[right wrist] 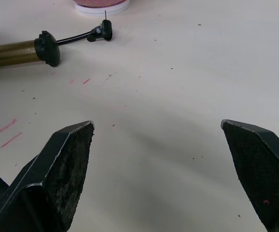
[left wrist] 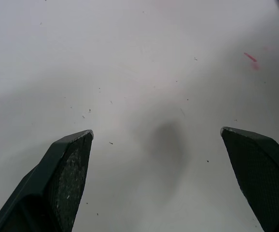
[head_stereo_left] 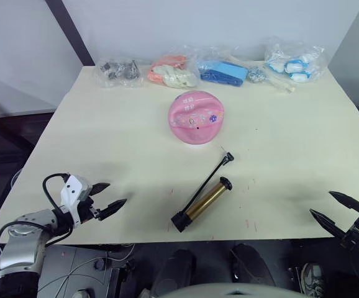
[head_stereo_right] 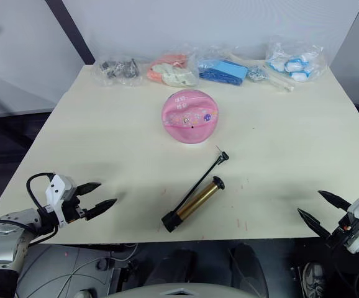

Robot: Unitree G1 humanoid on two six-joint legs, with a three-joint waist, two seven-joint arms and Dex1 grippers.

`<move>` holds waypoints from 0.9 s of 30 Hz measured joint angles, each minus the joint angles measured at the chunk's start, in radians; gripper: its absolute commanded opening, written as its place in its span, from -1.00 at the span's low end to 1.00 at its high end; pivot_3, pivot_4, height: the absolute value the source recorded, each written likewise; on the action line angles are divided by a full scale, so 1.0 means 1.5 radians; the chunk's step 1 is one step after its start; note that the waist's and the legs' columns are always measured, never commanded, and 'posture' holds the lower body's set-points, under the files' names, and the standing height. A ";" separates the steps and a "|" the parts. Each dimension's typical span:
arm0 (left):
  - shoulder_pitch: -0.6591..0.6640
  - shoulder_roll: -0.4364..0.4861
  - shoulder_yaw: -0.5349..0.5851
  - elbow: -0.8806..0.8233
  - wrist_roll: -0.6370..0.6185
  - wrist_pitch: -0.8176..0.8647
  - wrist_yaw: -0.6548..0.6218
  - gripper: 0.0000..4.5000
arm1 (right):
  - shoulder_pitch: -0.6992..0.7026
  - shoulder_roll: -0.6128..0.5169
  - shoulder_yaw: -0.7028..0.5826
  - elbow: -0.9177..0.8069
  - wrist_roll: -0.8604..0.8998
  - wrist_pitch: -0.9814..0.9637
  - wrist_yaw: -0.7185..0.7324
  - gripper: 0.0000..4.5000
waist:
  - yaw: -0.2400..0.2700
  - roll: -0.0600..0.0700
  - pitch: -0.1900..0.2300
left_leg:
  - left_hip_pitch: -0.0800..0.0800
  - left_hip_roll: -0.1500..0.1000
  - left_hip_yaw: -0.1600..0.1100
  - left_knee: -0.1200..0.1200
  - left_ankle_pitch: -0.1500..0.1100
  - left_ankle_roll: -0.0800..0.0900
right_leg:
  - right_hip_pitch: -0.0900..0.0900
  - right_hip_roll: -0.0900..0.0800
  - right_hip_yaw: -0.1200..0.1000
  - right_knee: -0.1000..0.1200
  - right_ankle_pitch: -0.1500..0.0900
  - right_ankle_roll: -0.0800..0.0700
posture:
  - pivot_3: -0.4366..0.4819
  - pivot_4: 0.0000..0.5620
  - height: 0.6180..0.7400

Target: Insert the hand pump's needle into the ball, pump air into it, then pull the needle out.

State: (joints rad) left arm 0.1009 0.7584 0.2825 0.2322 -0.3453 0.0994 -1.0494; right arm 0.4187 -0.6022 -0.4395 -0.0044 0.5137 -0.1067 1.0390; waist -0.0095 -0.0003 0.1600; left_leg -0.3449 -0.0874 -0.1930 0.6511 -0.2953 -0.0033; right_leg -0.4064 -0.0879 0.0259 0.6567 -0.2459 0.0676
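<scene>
Cream tabletop [head_stereo_left: 105,143], matte and smooth, flecked with small dark specks and a few pink marks near the front edge. Near its middle sits the ball [head_stereo_left: 195,117], glossy pink rubber with small cartoon prints, slightly flattened on top. In front of it, apart from it, the pump [head_stereo_left: 203,201] lies flat at a slant: a shiny gold-bronze metal barrel between black end caps, with a thin black hose running alongside it. The hose ends in a black fitting carrying the needle [right wrist: 105,14], a fine metal pin pointing toward the ball without touching it. Along the far edge lies a row of crinkled clear plastic bags [head_stereo_left: 176,70] holding grey, peach, blue and white items. The left gripper [head_stereo_left: 109,200] hovers over the front left corner, its two pointed black fingers spread wide and empty. The right gripper [head_stereo_left: 331,208] hangs by the front right corner, fingers likewise spread wide, holding nothing. Nothing lies between either gripper and the pump.
</scene>
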 measured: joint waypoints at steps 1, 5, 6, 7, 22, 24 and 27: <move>0.000 0.000 0.000 0.000 0.000 0.000 0.000 1.00 | 0.000 0.000 0.000 0.000 0.000 0.000 0.000 0.97 | 0.000 0.000 0.000 | 0.000 0.000 0.000 0.000 0.000 0.000 | 0.000 0.000 0.000 0.000 0.000 0.000 | -0.05 -0.47 1.00; 0.002 0.001 0.000 -0.003 0.000 0.002 -0.001 1.00 | -0.009 -0.002 0.000 -0.024 0.004 0.019 -0.004 0.97 | -0.001 0.000 0.000 | 0.000 0.000 0.000 0.000 0.000 0.000 | 0.000 0.000 0.000 0.000 0.000 0.000 | -0.05 -0.47 1.00; 0.002 0.001 0.000 -0.003 0.000 0.002 -0.001 1.00 | -0.011 -0.003 0.000 -0.028 0.004 0.021 -0.004 0.97 | -0.001 0.000 0.000 | 0.000 0.000 0.000 0.000 0.000 0.000 | 0.000 0.000 0.000 0.000 0.000 0.000 | -0.05 -0.47 1.00; 0.003 0.001 0.000 -0.004 0.000 0.003 -0.001 1.00 | -0.012 -0.004 0.000 -0.036 0.005 0.025 -0.005 0.97 | -0.001 0.000 0.000 | 0.000 0.000 0.000 0.000 0.000 0.000 | 0.000 0.000 0.000 0.000 0.000 0.000 | -0.05 -0.47 1.00; 0.013 -0.013 -0.013 -0.105 -0.012 0.056 0.022 1.00 | -0.003 -0.004 0.000 -0.072 0.036 0.035 0.035 0.97 | 0.000 0.000 0.000 | 0.000 0.000 0.001 0.000 0.000 0.000 | 0.000 0.000 0.001 0.000 0.000 0.000 | -0.05 -0.47 1.00; 0.012 -0.017 -0.021 -0.125 -0.014 0.067 0.024 1.00 | -0.003 -0.004 0.000 -0.075 0.045 0.035 0.044 0.97 | 0.000 -0.001 0.000 | 0.000 0.000 0.001 0.000 0.000 0.000 | 0.000 0.000 0.001 0.000 0.000 0.000 | -0.05 -0.47 1.00; -0.010 -0.031 -0.049 -0.172 -0.013 0.102 0.048 1.00 | -0.004 -0.004 0.000 -0.080 0.059 0.035 0.068 0.97 | 0.001 -0.001 0.000 | 0.000 0.000 0.001 0.000 0.000 0.000 | 0.000 0.000 0.001 0.000 0.000 0.000 | -0.05 -0.47 1.00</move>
State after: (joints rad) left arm 0.0864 0.7115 0.2095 -0.0257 -0.3654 0.2524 -0.9771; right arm 0.4128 -0.6082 -0.4398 -0.1242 0.6016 -0.0542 1.1410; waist -0.0076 -0.0013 0.1606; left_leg -0.3452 -0.0866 -0.1919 0.6510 -0.2953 -0.0034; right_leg -0.4068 -0.0876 0.0268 0.6567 -0.2457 0.0676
